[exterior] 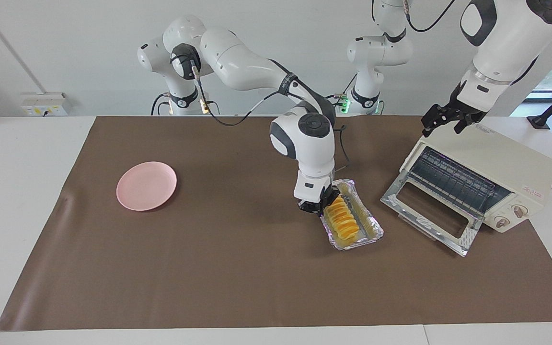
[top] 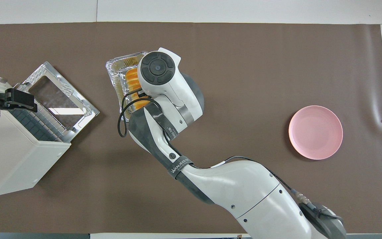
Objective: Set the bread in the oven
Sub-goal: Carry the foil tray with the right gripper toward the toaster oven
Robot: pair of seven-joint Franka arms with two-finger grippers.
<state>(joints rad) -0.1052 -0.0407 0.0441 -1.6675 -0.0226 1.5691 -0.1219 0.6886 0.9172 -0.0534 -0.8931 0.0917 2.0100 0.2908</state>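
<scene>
The bread, a ridged golden-yellow loaf, lies in a silver foil tray at mid-table. My right gripper is shut on the tray's rim, beside the bread. In the overhead view the right wrist covers that grip, and only part of the bread shows. The cream-white oven stands at the left arm's end of the table, its glass door dropped open and the wire rack showing. My left gripper hangs open just over the oven's top edge above the opening.
A round pink plate sits toward the right arm's end of the table, on the brown mat. The open oven door reaches out toward the foil tray, with a strip of bare mat between them.
</scene>
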